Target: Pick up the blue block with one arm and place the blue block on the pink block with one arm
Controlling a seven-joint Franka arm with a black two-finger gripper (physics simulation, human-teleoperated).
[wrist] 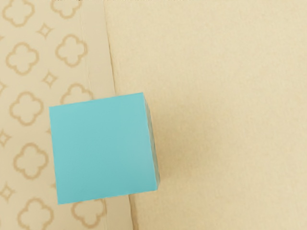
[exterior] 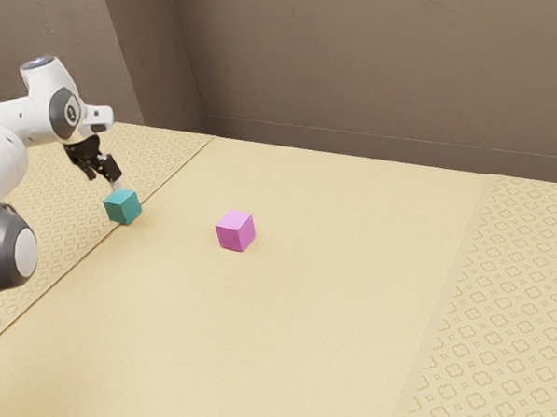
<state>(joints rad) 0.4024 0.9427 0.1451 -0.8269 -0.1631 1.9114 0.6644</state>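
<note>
1. Blue block (exterior: 122, 206) – a teal-blue cube resting flat on the table (exterior: 357, 288), at the seam where the patterned strip (exterior: 54, 211) on the exterior view's left meets the plain middle surface. In the wrist view the blue block (wrist: 103, 148) straddles that seam, partly over the patterned strip (wrist: 24, 96), with its top face bare.
2. Pink block (exterior: 235, 230) – the target, sitting on the plain surface toward the exterior view's right of the blue block. The two are near one another but clearly apart, and nothing rests on the pink one.
3. Gripper (exterior: 107, 176) – hanging just above the blue block, slightly toward the arm's side of it. Its two black fingers stand apart and empty; no contact with the cube is visible.
4. Progress, as judged from these views – no step of the task is complete. The hand is placed over the cube, which suggests the approach for the pick.
5. Remaining steps:
   - lower the hand around the cube and close on two opposite faces;
   - lift it off the table;
   - carry it across to the pink block;
   - set it squarely on top and let go.
</note>
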